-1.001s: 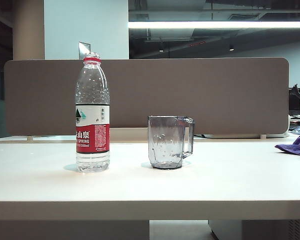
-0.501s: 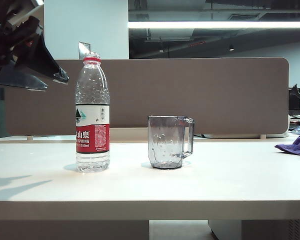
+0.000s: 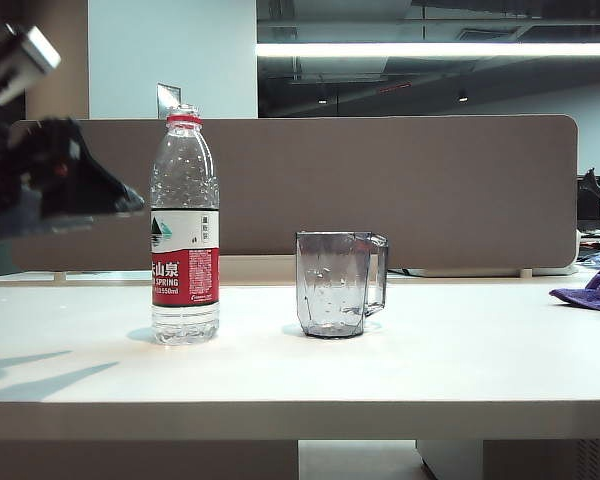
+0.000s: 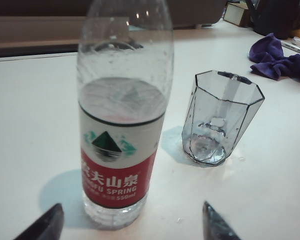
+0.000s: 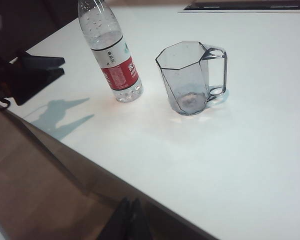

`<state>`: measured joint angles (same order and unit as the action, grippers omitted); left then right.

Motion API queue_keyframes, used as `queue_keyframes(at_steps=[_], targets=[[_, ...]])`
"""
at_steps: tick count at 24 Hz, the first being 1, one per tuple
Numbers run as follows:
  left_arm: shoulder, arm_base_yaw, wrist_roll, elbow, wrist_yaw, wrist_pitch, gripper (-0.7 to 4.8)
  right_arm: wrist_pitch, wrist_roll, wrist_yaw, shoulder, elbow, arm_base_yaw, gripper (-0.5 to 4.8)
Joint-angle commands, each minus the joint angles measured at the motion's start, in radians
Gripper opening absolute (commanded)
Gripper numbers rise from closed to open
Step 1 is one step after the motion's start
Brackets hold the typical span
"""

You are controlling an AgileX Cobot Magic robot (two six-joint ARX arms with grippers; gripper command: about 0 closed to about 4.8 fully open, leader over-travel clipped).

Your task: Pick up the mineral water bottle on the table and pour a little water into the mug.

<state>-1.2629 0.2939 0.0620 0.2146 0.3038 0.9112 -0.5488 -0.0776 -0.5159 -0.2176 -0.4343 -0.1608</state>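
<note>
Left gripper (image 4: 130,227) hovering open, empty, just beside upright mineral water bottle (image 4: 122,115) standing on table (image 3: 430,370); bottle facing its gap. Right gripper (image 5: 130,220) resting shut, empty, farther off. Mug (image 3: 340,285) standing apart.

A grey-brown partition panel (image 3: 380,190) stands along the surface's far edge; behind it a pale wall (image 3: 170,50); a long ceiling light strip (image 3: 435,49) glows in the dark room.

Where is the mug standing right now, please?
In the exterior view, the mug stands upright near the table's middle, right of the mineral water bottle, apart from it.
</note>
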Motion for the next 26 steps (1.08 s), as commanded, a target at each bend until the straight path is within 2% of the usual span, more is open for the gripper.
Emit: queue_keyframes(at_steps=[1,5,8,12,15,17,20,26], targets=[[-0.089,0.0,0.028,0.004,0.009,0.214,3.5,0.014,0.004,-0.002,0.014,-0.005,-0.002,-0.09],[-0.142,0.0,0.014,0.028,0.014,0.227,3.51,0.014,0.003,-0.002,0.02,-0.005,-0.002,-0.09],[-0.186,0.0,-0.013,0.065,0.015,0.228,3.82,0.014,0.003,-0.002,0.022,-0.005,-0.002,-0.09],[-0.261,0.0,-0.029,0.135,0.049,0.228,3.87,0.014,0.003,-0.002,0.022,-0.005,-0.002,-0.09],[-0.309,0.0,-0.029,0.174,0.052,0.229,4.34,0.014,0.003,-0.002,0.022,-0.005,-0.002,-0.09],[-0.328,0.0,-0.029,0.192,0.052,0.228,4.4,0.014,0.003,-0.002,0.022,-0.005,-0.002,-0.09],[-0.349,0.0,-0.088,0.204,0.048,0.228,4.79,0.014,0.003,-0.002,0.022,-0.005,-0.002,-0.09],[-0.415,0.0,-0.114,0.23,0.049,0.233,4.79,0.014,0.003,-0.002,0.022,-0.005,-0.001,-0.09]])
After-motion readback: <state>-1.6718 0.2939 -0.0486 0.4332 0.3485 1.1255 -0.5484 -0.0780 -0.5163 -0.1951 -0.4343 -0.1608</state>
